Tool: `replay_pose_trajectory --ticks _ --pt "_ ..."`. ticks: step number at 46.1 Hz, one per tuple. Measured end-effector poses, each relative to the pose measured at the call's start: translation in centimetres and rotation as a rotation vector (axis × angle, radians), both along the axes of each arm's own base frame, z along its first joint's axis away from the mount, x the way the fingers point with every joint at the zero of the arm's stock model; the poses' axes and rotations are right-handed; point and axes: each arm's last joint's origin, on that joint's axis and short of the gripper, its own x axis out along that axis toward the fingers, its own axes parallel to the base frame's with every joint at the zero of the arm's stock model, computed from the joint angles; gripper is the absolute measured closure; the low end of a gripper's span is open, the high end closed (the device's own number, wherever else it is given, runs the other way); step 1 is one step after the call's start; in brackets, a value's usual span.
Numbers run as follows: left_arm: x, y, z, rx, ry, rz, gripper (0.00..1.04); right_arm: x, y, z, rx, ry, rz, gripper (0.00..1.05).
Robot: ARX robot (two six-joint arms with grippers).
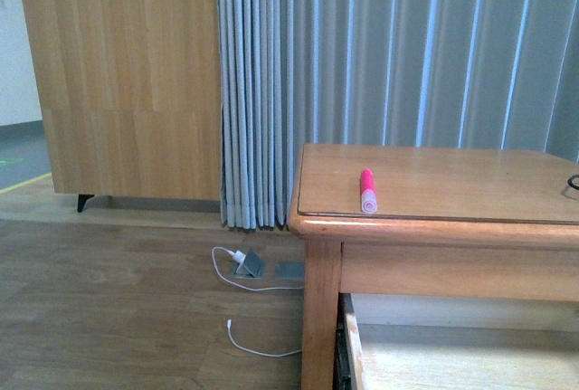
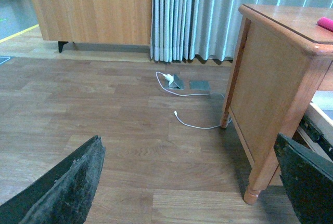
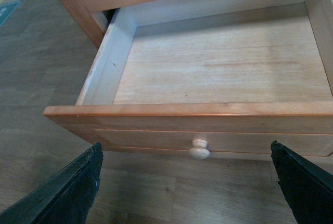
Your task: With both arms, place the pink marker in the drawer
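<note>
The pink marker (image 1: 367, 190) lies on the wooden table top (image 1: 434, 182) near its front left corner, pale cap end toward me; its tip also shows at the edge as the pink marker (image 2: 326, 23). The drawer (image 3: 187, 110) is pulled out, its pale bottom bare, cream knob (image 3: 199, 149) on the front panel; the drawer (image 1: 380, 358) shows low in the front view. My right gripper (image 3: 187, 187) hangs open in front of and below the knob, touching nothing. My left gripper (image 2: 192, 182) is open over the floor, left of the table leg (image 2: 260, 172).
A white cable (image 1: 237, 272) and a floor socket (image 1: 251, 265) lie on the wooden floor left of the table. A wooden cabinet (image 1: 122, 87) stands at the back left, grey curtains (image 1: 398, 55) behind the table. A dark cord (image 1: 572, 184) rests at the table's right edge.
</note>
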Motion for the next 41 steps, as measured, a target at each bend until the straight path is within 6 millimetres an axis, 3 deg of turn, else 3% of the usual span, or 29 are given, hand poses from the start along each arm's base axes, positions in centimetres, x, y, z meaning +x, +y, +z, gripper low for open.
replay_pose_trajectory --ticks 7,19,24,25,30,41 --pt "0.0 0.0 0.0 0.000 0.000 0.000 0.06 -1.0 -0.3 0.6 0.017 -0.053 -0.007 0.08" --pt "0.0 0.0 0.0 0.000 0.000 0.000 0.06 -1.1 -0.6 1.0 0.040 -0.087 -0.055 0.08" --pt "0.0 0.0 0.0 0.000 0.000 0.000 0.06 -1.7 0.0 0.5 -0.210 -0.417 -0.221 0.31" --pt "0.0 0.0 0.0 0.000 0.000 0.000 0.06 -1.8 0.2 0.6 -0.228 -0.446 -0.229 0.31" --pt "0.0 0.0 0.0 0.000 0.000 0.000 0.06 -1.9 0.5 0.6 -0.232 -0.474 -0.218 0.07" --pt "0.0 0.0 0.0 0.000 0.000 0.000 0.06 -1.9 0.5 0.5 -0.233 -0.470 -0.219 0.08"
